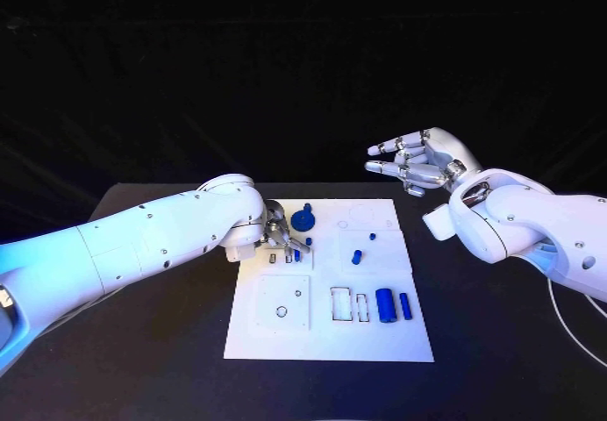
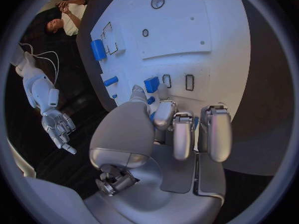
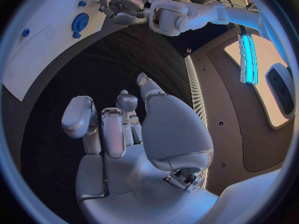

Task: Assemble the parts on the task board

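Observation:
The white task board (image 1: 380, 338) lies in the middle of the table. My left hand (image 1: 286, 239) is low over its far left part, fingers bent down to the plate beside a blue gear (image 1: 303, 217). In the left wrist view my left hand (image 2: 168, 129) has its thumb tip next to a small blue block (image 2: 151, 83); a tiny blue piece (image 2: 151, 100) lies between thumb and finger, and a grip is unclear. My right hand (image 1: 417, 162) is raised beyond the board's far right corner, fingers apart and holding nothing. A blue cylinder (image 1: 384, 304) and a thinner blue pin (image 1: 405, 304) lie on the board's near right.
A small blue piece (image 1: 357, 257) and two blue dots lie mid-board. Outlined slots (image 1: 341, 303) and a square recess (image 1: 281, 303) mark the near half. The black table (image 1: 152, 351) surrounds the plate. The right wrist view shows the gear (image 3: 79, 22) and my left hand (image 3: 121, 7).

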Robot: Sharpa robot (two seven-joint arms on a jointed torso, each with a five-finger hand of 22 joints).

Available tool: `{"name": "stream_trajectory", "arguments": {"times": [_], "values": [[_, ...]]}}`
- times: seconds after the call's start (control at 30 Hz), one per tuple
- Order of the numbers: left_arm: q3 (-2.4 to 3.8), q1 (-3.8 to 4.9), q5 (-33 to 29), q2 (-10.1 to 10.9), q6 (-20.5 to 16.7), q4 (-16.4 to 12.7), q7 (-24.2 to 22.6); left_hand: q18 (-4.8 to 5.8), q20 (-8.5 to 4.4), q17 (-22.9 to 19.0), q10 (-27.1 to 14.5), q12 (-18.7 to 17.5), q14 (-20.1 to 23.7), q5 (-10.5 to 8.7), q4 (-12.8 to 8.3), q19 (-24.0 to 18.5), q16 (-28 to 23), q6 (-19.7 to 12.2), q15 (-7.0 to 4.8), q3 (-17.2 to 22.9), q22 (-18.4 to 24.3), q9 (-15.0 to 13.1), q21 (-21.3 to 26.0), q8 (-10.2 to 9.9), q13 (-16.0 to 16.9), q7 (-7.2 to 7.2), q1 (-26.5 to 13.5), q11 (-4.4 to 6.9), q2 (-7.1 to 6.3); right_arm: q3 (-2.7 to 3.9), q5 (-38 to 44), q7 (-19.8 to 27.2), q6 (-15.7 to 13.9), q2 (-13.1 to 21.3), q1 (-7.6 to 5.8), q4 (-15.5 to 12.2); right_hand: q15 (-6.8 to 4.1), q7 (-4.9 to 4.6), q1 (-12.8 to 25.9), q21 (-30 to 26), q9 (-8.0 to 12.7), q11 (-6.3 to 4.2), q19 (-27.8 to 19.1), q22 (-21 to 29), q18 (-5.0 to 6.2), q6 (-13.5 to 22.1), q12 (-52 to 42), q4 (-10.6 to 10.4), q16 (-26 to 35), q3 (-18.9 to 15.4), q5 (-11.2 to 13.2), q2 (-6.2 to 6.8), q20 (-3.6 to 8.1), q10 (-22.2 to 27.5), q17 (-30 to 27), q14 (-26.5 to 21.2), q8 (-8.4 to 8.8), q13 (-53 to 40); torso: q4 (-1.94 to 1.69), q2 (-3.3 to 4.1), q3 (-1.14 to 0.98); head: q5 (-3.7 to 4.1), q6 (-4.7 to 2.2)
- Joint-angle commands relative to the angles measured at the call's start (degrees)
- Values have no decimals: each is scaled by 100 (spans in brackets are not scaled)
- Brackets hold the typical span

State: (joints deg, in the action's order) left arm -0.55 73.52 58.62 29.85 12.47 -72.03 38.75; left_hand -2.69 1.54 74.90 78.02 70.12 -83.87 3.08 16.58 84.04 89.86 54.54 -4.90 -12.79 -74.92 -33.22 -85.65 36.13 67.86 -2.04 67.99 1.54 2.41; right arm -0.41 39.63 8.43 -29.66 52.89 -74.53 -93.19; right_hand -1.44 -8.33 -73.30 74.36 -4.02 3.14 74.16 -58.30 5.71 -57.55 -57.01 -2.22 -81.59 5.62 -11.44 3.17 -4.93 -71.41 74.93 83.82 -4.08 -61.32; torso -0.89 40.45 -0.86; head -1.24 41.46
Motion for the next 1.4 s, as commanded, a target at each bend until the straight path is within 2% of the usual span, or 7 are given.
{"name": "stream_trajectory", "arguments": {"times": [0.03, 0.53, 0.8, 1.0, 1.2, 1.23, 1.4], "values": [[2, -1, 19, -33, 132, 19, -76, 114, -54, 1510, -15, 22, -613, -33, -15, 329, 14, -58, -35, 5, -911, -29, -12, 42, 3, -1, 81, 35, 58, 0, 33, 5, 74, -12, 1, 4, 29, 14, -14, -30, 2, 0, -30, 3, 66, 34, 29, 14, 28, -33, -39, -57, -3, 30, 105, 295, -18, 8, -2, 2, 0, -4, 9], [-5, -15, -155, -79, 248, 90, -143, 112, -66, 1510, -4, 35, -613, -31, -155, 323, 14, -134, -50, 312, -915, -227, -5, 129, 27, 19, 709, 54, 315, -4, 31, -11, 103, -57, 6, 65, 27, 14, -38, -41, 1, -2, -31, 12, 66, 35, 34, 23, 37, -34, -56, -73, -1, 31, 98, 294, -20, 17, -8, 1, 2, -14, 46], [-6, -22, -352, -33, 205, 85, -178, 106, -123, 1510, -67, -51, -613, 7, -656, 311, 14, -321, -110, 1255, -901, -240, 15, -19, -13, 74, 1845, 118, 565, -7, 30, -15, 119, -65, 8, 76, 26, 14, -42, -45, 1, -2, -32, 18, 67, 34, 37, 24, 39, -34, -62, -76, -1, 32, 97, 294, -20, 21, 1, 5, 2, -19, 71], [-5, -26, -504, 48, 84, 17, -186, 104, -92, 1510, -62, -112, -613, 20, -474, 309, 14, -304, -65, 2115, -904, -305, 27, -78, -57, 18, 1820, 37, 197, -9, 25, -14, 127, -72, 10, 88, 26, 14, -44, -49, 1, -2, -35, 24, 68, 34, 40, 25, 40, -35, -67, -78, 0, 34, 96, 294, -21, 24, -3, 3, -1, -19, 84], [-4, -27, -571, 198, -157, -126, -188, 101, -75, 1510, -26, -110, -613, 18, -320, 308, 14, -286, -58, 3380, -903, -466, 47, -65, -53, 39, 1552, 29, -420, -13, 18, -13, 140, -84, 12, 108, 26, 14, -44, -56, 1, -2, -40, 36, 71, 34, 45, 25, 41, -37, -70, -78, 0, 37, 95, 294, -21, 30, -14, -1, -4, -24, 104], [-4, -26, -577, 241, -219, -167, -187, 103, -61, 1510, -13, -112, -613, 10, -330, 311, 14, -277, -64, 3941, -908, -560, 53, -37, -56, 12, 1358, 53, -665, -15, 15, -13, 143, -89, 13, 114, 26, 14, -44, -56, 1, -2, -40, 36, 71, 34, 45, 25, 41, -37, -70, -78, 0, 37, 95, 294, -21, 30, -19, -2, -6, -27, 105], [-4, -27, -566, 355, -479, -286, -220, 100, -66, 1510, 3, -112, -613, 11, -443, 312, 14, -274, -55, 4435, -910, -659, 63, -7, -59, 19, 1158, 56, -870, -18, 4, -9, 155, -108, 17, 139, 26, 13, -41, -64, 1, -1, -47, 51, 73, 35, 51, 23, 44, -41, -73, -79, 0, 40, 92, 294, -21, 35, -13, 2, -7, -59, 109]]}}
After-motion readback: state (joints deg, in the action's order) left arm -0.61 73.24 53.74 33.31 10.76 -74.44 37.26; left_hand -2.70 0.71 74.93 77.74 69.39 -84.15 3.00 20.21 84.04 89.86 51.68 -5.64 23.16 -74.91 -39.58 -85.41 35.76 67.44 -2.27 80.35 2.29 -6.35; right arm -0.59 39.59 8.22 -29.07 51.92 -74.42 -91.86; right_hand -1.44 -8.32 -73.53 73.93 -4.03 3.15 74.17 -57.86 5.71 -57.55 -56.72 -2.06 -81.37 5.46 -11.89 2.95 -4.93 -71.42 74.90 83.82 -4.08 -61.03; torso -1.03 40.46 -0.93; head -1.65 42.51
